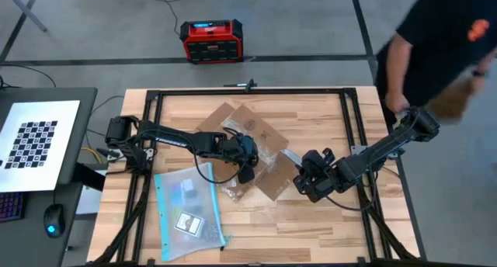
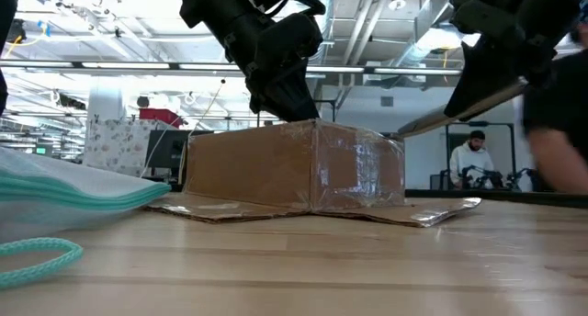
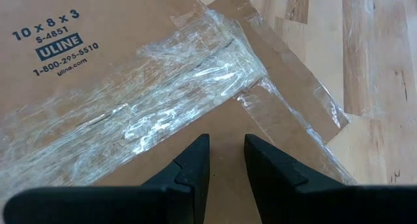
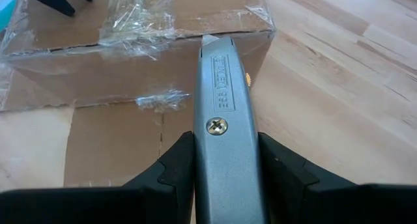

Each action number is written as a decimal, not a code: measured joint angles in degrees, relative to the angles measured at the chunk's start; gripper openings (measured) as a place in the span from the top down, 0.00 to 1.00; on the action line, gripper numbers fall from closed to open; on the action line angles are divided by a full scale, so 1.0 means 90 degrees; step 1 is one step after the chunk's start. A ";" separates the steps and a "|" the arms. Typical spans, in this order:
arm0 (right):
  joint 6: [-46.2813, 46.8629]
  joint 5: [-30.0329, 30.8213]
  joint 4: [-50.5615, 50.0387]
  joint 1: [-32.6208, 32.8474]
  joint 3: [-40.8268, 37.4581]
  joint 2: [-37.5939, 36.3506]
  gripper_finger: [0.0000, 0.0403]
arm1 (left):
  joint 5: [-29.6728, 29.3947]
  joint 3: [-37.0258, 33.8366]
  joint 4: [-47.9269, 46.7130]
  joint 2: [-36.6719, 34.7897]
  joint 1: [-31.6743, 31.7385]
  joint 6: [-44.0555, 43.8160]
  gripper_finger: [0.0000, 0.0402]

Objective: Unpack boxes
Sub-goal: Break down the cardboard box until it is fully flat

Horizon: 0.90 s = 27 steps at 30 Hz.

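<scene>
The brown cardboard box (image 1: 250, 139) sits mid-table with clear tape (image 3: 163, 100) across its closed top, and flaps (image 2: 432, 212) lie spread flat on the wood around it. My left gripper (image 3: 227, 149) hangs over the box top (image 2: 317, 125), pointing down, its fingers a narrow gap apart with nothing between them. My right gripper (image 1: 311, 176) stands at the box's right side, shut on a grey utility knife (image 4: 221, 120) that also shows in the low view (image 2: 450, 114). The knife's nose is at the box's taped upper edge (image 4: 225, 34). My left gripper: its fingertips (image 3: 195, 152) are close over the box's cardboard top, and I cannot tell whether they touch it. My right gripper pinches the knife's metal body (image 4: 225, 159) between its two fingers, which lie along it. The knife sticks out forward, slanting down from the table's right, clear of the table, its nose (image 4: 210, 42) at the box's upper edge near a corner.
A clear teal-edged plastic pouch (image 1: 186, 209) lies on the near left of the table, and its teal cord (image 2: 37, 254) is close to the low camera. A red and black case (image 1: 211, 40) sits on the floor beyond. A person (image 1: 443, 42) stands at the far right corner.
</scene>
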 joint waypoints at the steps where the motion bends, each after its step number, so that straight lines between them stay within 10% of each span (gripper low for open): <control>1: -0.0002 0.0002 0.0002 -0.0020 0.0000 0.0030 0.70 | -0.0002 0.0000 0.0000 0.0000 0.0000 0.0000 0.80; 27: -0.1968 -0.0144 0.2040 -0.0889 -0.0004 0.0779 0.70 | -0.0019 0.0000 -0.0068 0.0002 0.0000 0.0000 0.80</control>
